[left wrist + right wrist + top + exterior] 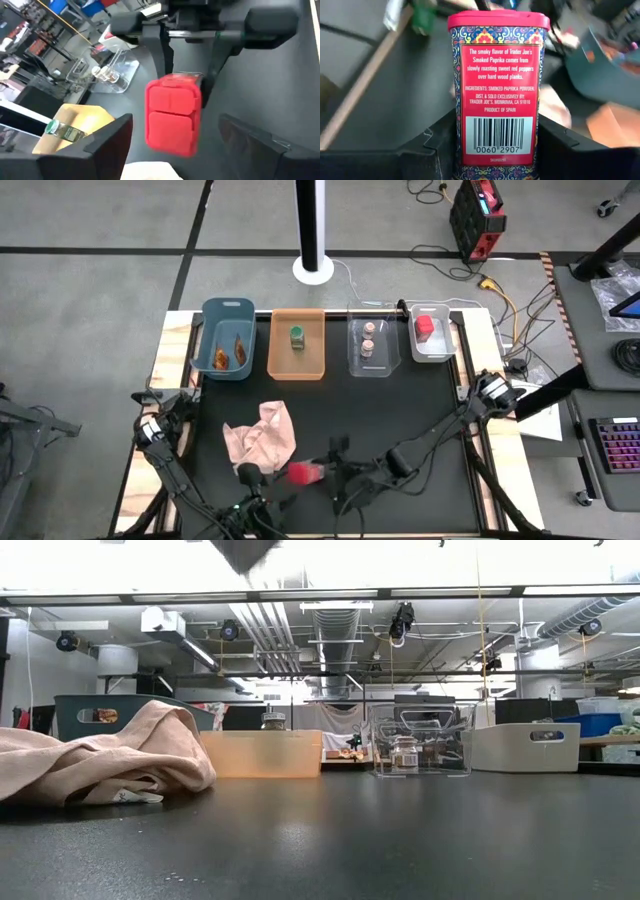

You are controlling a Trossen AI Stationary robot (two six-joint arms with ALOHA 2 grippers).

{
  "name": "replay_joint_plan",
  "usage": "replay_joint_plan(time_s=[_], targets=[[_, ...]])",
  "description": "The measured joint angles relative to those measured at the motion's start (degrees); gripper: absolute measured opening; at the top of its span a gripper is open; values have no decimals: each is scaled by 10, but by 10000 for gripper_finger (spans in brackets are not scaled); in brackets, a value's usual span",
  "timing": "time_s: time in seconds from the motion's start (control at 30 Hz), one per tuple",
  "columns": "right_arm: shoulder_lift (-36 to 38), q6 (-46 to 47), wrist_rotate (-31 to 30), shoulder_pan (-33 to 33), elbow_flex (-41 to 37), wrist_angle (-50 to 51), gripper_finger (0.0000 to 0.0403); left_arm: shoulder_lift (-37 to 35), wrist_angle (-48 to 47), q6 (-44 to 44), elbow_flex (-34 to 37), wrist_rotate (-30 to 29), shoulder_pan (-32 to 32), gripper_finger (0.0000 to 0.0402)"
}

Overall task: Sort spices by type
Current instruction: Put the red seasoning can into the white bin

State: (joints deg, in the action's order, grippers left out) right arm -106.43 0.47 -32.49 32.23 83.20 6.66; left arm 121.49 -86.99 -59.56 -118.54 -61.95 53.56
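The black counter (400, 410) carried four bins along its far edge: a blue bin (224, 340) with orange-brown foil packets (231, 352), an orange bin (298, 345) with a green-capped jar (297, 336), a clear bin (371, 343) with two tiny tan-lidded jars (369, 340), and a white bin (435, 335) with a red container (425, 326). A pink cloth (263, 435) lay crumpled near the front. Beside it a red paprika tin (305, 473) hung between the two arms, apparently mid hand-over: the right gripper (495, 145) had its fingers closed on the tin's sides, while the left gripper (175, 145) stood with fingers spread wide and clear of it. The step in hand looked like carrying this tin to its kind; the next move would call for the right arm to lift it across to the white bin and let go above the other red one. Whether more spices lay under the cloth could not be told, and the low view showed only a dark gripper tip at its top edge
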Motion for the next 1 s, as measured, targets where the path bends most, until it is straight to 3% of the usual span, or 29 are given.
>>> replay_joint_plan(time_s=[0.13, 0.3, 0.57, 0.77, 1.0], targets=[[0, 44, -51, 17, -9, 58, 187, 0, -4, -14, 8, -25, 5, 280], [2, 89, -64, 42, -55, 39, 187, -1, -7, -76, 44, -67, 13, 281], [3, 105, -65, 53, -165, -119, 187, -1, 118, -95, 175, -91, 18, 281], [41, 141, -65, 49, -255, -174, 187, -1, 234, -3, 224, -88, 4, 273], [107, 148, -68, 46, -313, -225, 187, -1, 411, 211, 226, -35, -19, 248]])
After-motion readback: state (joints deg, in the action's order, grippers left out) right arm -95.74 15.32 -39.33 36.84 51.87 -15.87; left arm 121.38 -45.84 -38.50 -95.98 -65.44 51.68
